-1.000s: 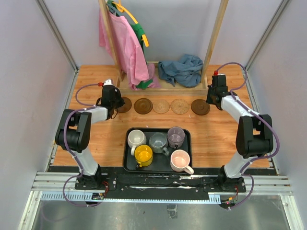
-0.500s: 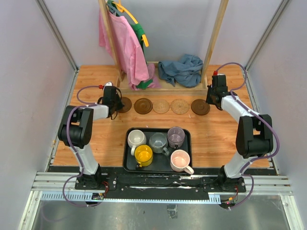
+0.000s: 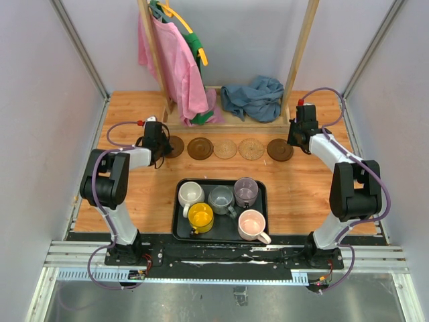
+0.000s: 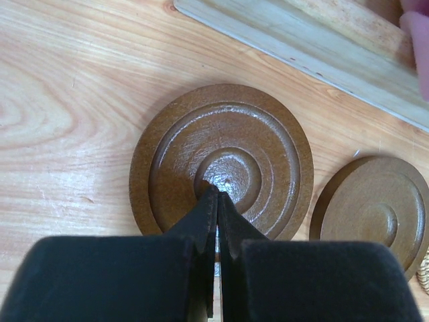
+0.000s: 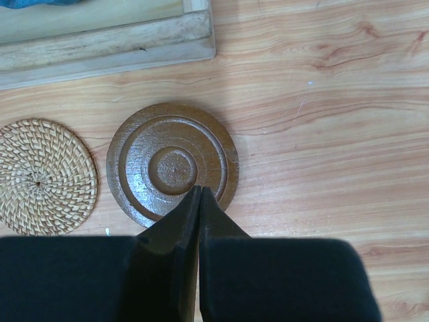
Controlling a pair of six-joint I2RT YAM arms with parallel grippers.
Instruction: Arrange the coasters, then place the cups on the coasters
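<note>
Five round coasters (image 3: 225,148) lay in a row at 12 o'clock of a black tray (image 3: 226,229): three of dark turned wood, two of tan woven fibre. Five glossy handled cups (image 3: 220,199) stood in the tray (white, grey, translucent purple, yellow, pale pink), shown by the top view alone. The wrist views resolved concentric rings and basket weave. The left gripper (image 4: 216,194), jaws pressed together on nothing, pointed at the hub of the 9 o'clock end coaster (image 4: 255,141). The right gripper (image 5: 199,191), jaws likewise, hovered at 2 o'clock of the hub of the 3 o'clock end coaster (image 5: 154,144), with a woven coaster (image 5: 43,176) at that coaster's 9 o'clock.
</note>
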